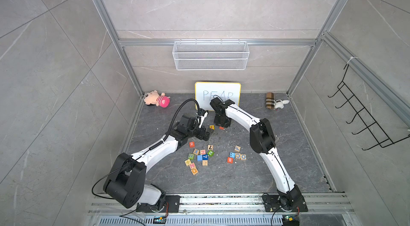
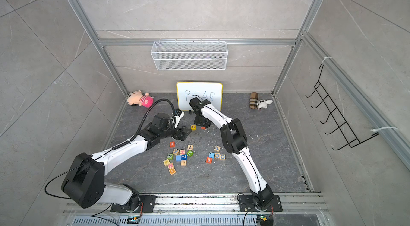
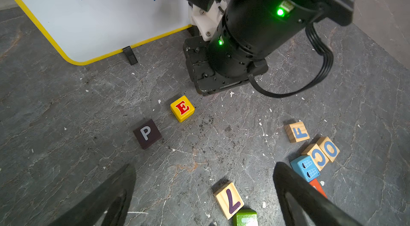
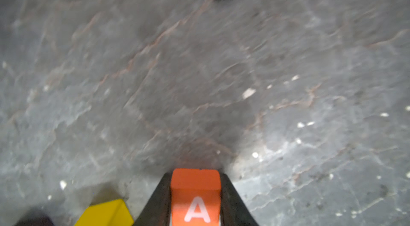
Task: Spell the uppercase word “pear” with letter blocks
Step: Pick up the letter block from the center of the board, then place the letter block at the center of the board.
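A block (image 4: pixel 196 200): pinched by the right end effector (image 4: pixel 196 177), low at the surface (image 4: pixel 155 80), contact unconfirmed, just beside the E block (image 3: pixel 182 108). The P block (image 3: pixel 147 133) lies near E, apart from it. The R block (image 1: pixel 191 144) sits nearer the robot's base, beside the loose cubes (image 1: pixel 200 157). The left end effector (image 3: pixel 203 169) is spread wide, holding nothing.

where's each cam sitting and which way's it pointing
Top views: high above the arm bases, looking down at the table, blocks and whiteboard; left arm and right arm show whole.
Left wrist: on the left arm, facing P, E and the whiteboard; left jaws open at the edge, right arm ahead.
Right wrist: on the right arm, close over the table; right jaws shut on A.
Shared: both wrist views catch E.
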